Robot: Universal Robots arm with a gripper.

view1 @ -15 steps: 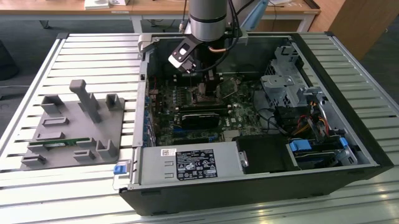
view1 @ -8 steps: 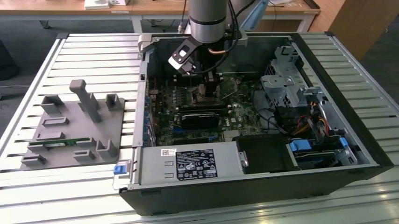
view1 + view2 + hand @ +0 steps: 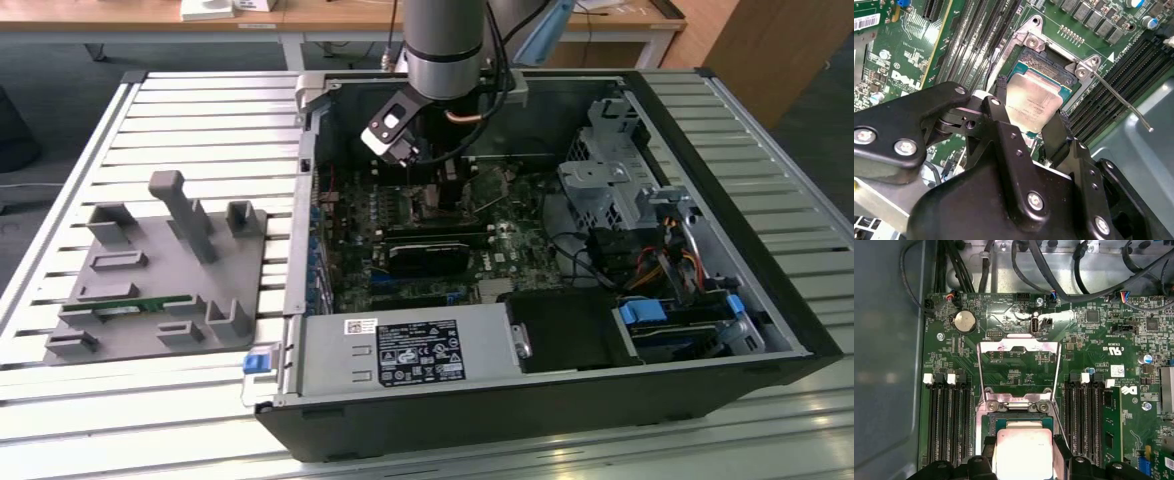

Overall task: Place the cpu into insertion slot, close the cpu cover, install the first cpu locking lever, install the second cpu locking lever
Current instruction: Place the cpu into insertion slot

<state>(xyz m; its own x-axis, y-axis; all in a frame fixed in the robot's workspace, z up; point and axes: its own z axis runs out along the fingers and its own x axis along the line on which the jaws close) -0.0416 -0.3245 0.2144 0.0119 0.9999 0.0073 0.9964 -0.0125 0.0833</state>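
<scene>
Fingers [image 3: 1002, 120] of black metal are clamped against two opposite edges of the cpu [image 3: 1034, 102], so the gripper [image 3: 1029, 112] is closed on the chip. From where I stand, the arm [image 3: 441, 40] drops almost straight down from above into the open computer case [image 3: 534, 400], which lies on its side on the slatted desk [image 3: 200, 100]. The wrist is turned so the gripper [image 3: 447, 185] points down at the green motherboard [image 3: 1094, 340]. In both wrist views the cpu [image 3: 1024, 450] lies flat, with its pale metallic face turned up toward the cameras. It is square, so it has no long axis to speak of, and its edges run roughly in line with the silver rim of the insertion slot [image 3: 1044, 62]. The chip sits over the near part of that slot, leaving the dark far part uncovered. Whether it already rests in the slot or hangs just above it, I cannot tell. The cpu cover [image 3: 1019, 346] is swung open on its hinge at the far side of the slot, and bare board shows through its square window. A thin locking lever [image 3: 1119, 95] juts out to one side, released, over the memory slots [image 3: 949, 420]. On the exterior view's left, close beside the case, a grey fixture [image 3: 147, 280] sits on the desk.
</scene>
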